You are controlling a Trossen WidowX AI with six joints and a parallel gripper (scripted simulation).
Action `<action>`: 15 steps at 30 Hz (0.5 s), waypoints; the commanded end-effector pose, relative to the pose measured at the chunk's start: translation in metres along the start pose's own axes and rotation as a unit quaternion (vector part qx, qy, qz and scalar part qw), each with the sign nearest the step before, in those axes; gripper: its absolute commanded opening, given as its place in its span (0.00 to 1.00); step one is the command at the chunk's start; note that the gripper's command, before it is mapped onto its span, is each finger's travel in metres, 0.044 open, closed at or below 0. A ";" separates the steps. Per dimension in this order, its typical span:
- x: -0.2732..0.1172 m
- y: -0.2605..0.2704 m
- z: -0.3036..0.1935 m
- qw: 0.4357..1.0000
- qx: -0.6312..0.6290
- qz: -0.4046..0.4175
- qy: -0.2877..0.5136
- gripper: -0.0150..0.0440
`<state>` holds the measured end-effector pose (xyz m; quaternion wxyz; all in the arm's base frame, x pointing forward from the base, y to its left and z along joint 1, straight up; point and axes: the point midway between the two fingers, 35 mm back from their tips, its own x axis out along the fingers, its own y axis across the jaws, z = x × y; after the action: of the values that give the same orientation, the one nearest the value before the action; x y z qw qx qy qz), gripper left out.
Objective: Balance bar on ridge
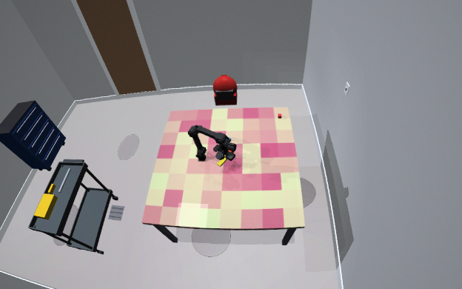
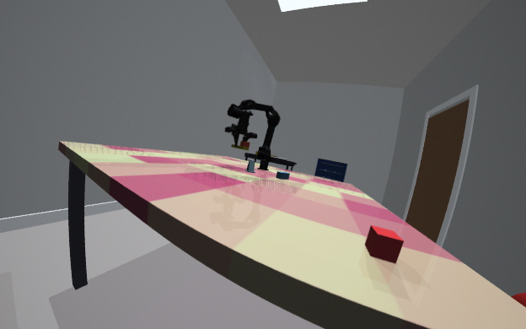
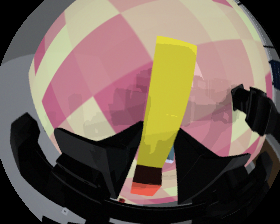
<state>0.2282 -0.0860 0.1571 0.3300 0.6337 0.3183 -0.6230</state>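
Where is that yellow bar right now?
The yellow bar is clamped in the gripper, held in the air above the checkered table, near the arm's base around the table's middle.

- No words, labels, brand marks, numbers or signs can be read in any of the three views.
- The checked surface (image 1: 197,218) carries only plain coloured squares, with no lettering.
- The red block (image 2: 383,243) near its corner shows blank faces.
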 end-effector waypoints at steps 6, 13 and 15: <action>-0.001 -0.013 -0.032 1.000 0.031 -0.001 0.001 0.25; -0.001 -0.026 -0.056 0.998 0.056 -0.002 0.002 0.25; -0.002 -0.031 -0.062 0.998 0.063 -0.002 0.002 0.25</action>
<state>0.2397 -0.0283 0.1583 0.2947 0.6517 0.2865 -0.6375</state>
